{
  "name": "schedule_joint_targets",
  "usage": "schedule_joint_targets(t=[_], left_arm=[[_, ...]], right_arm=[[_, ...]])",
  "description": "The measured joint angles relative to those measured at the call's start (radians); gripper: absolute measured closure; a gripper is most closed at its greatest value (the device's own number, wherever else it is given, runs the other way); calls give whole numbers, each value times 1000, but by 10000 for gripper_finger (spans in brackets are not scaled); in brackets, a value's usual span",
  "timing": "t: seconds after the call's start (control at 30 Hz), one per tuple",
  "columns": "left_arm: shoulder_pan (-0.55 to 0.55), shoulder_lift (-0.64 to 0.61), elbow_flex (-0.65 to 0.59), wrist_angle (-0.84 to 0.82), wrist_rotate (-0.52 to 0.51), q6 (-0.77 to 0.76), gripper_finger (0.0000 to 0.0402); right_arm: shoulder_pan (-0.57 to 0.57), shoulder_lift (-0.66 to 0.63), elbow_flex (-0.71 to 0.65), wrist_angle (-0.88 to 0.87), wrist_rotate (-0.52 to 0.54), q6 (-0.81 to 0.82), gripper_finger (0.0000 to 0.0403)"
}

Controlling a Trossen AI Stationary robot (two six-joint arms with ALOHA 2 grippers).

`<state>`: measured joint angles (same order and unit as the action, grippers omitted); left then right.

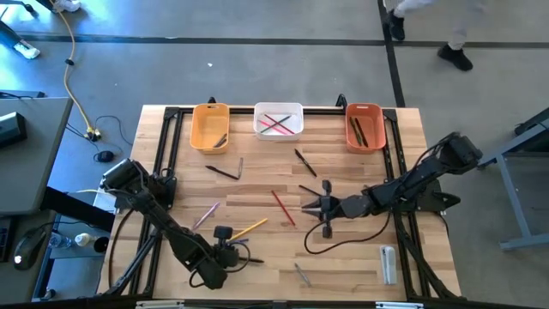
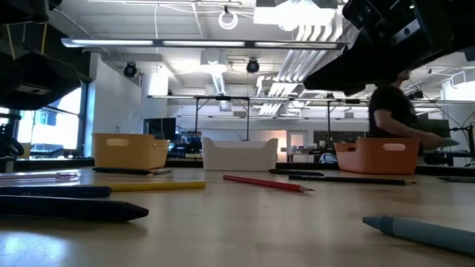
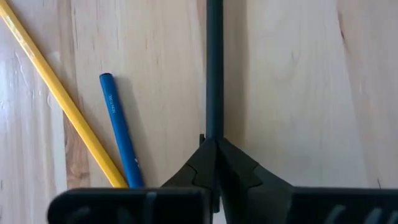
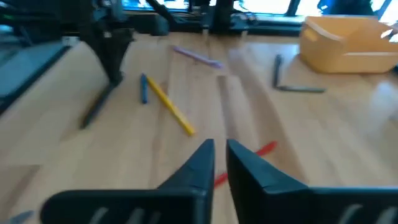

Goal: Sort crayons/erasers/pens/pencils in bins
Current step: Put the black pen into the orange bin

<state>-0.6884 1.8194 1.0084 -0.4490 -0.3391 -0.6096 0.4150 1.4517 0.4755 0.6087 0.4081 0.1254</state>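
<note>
My left gripper (image 1: 230, 251) (image 3: 214, 146) stands near the table's front left, shut on a dark pen (image 3: 214, 68). A yellow pencil (image 3: 59, 99) and a blue crayon (image 3: 118, 127) lie right beside it. At mid-table my right gripper (image 1: 306, 206) (image 4: 221, 163) has a narrow gap with nothing between its fingers, just right of a red pencil (image 1: 283, 208). Three bins stand along the far edge: yellow-orange (image 1: 210, 127), white (image 1: 279, 120) holding pencils, and red-orange (image 1: 364, 126) holding dark pens. My left gripper pinches the dark pen between its two fingertips at the pen's near end (image 3: 213, 138). The fingers slant steeply down from above and point along the pen. From the fingertips the pen runs straight on, low over the wood; whether it is lifted I cannot tell.
Loose on the wood are a pink pencil (image 1: 206, 215), dark pens (image 1: 223, 172) (image 1: 304, 161), a grey stick (image 1: 302, 275) and a whitish eraser (image 1: 388, 262). Black frame rails (image 1: 165, 163) run along the table's sides. A person walks beyond the far edge.
</note>
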Motion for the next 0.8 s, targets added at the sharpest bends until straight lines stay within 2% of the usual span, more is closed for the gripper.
schedule_joint_targets(t=[0.2,0.4,0.53,0.8], left_arm=[[10,-2,0,4,-6,0,399],[14,-2,0,4,-12,-2,400],[17,4,1,27,-13,-15,401],[28,23,3,82,-46,-56,401]], right_arm=[[31,160,33,108,-9,53,274],[68,349,209,95,-9,80,210],[79,461,361,4,-30,111,191],[77,619,591,-186,-136,135,187]])
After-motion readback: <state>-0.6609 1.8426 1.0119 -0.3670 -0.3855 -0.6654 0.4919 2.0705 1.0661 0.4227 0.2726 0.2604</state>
